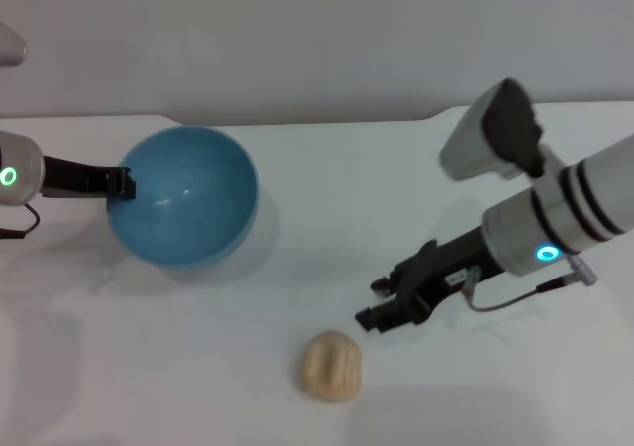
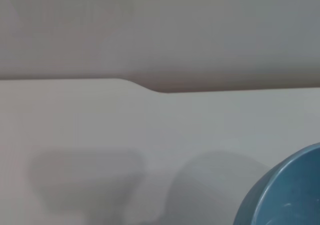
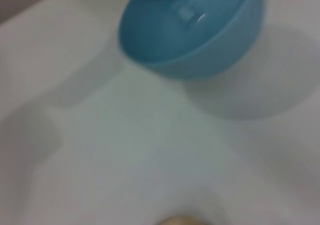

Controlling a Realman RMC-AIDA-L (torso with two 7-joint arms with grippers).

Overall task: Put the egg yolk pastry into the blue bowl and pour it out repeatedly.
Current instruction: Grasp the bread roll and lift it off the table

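Note:
The egg yolk pastry (image 1: 330, 365), a small tan ball, lies on the white table near the front centre; a sliver of the pastry (image 3: 179, 220) shows in the right wrist view. The blue bowl (image 1: 183, 208) sits at the left, tipped so its opening faces up and toward me. My left gripper (image 1: 123, 181) is shut on its left rim. The bowl (image 3: 195, 30) also shows at the top of the right wrist view, and its edge (image 2: 285, 197) shows in the left wrist view. My right gripper (image 1: 372, 302) hangs open just right of and above the pastry, holding nothing.
The white table (image 1: 327, 188) ends at a grey wall behind, with a step in its back edge (image 1: 436, 117). The bowl's shadow (image 2: 215, 185) falls on the table beside it.

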